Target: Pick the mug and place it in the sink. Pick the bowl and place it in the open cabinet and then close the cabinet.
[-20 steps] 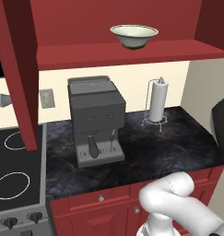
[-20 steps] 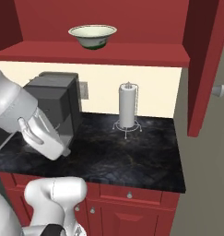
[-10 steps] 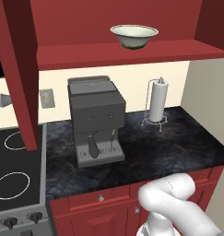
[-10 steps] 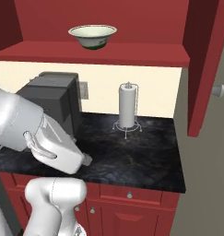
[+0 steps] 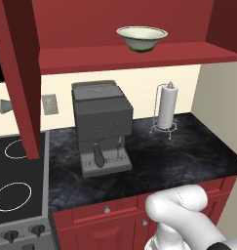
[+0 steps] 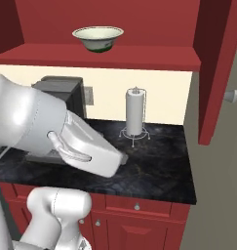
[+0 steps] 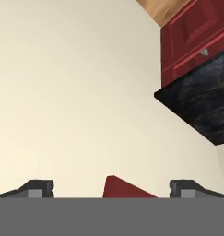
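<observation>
Up on the cabinet [image 5: 139, 53] shelf sits the bowl [image 5: 142, 38]; fingers [image 7: 37, 188] spread wide apart, holding nothing.

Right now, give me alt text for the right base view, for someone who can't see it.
A cream bowl with a green base sits on the shelf of an open red cabinet, its door swung out at right. Below, a dark counter holds a paper towel holder and a grey coffee machine, partly hidden by the white robot arm.
</observation>
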Controlling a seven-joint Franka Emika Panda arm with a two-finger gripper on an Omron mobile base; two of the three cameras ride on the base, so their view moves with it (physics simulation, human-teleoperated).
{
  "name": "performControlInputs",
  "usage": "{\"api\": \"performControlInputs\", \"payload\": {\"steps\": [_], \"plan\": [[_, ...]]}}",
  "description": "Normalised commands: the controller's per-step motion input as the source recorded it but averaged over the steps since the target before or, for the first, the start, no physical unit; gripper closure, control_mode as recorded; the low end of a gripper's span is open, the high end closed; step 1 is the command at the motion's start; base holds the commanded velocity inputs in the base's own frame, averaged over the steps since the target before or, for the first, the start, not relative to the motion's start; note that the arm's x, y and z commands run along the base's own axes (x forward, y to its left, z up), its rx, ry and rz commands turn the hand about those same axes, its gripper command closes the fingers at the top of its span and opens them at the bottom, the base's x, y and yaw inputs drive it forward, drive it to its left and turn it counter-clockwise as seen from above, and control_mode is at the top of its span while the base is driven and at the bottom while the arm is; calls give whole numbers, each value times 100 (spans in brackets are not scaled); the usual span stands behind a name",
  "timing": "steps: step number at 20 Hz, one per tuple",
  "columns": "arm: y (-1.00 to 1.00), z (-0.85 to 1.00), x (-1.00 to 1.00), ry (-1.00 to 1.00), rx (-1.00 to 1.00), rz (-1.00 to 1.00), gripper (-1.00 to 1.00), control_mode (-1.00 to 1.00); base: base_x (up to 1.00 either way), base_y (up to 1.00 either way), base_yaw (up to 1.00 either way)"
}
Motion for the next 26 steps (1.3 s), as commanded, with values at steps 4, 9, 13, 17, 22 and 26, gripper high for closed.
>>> {"api": "performControlInputs", "payload": {"steps": [4,9,13,17,22,26], "plan": [[-57,5,-8,-12,2,1,-100,-100,0,0,0],[-32,-4,1,-13,3,0,-100,-100,0,0,0],[-24,-1,28,0,4,0,-100,-100,0,0,0],[-14,0,62,0,1,2,-100,-100,0,0,0],[-28,0,55,-2,0,2,-100,-100,0,0,0],[-40,0,28,-5,1,5,-100,-100,0,0,0]]}}
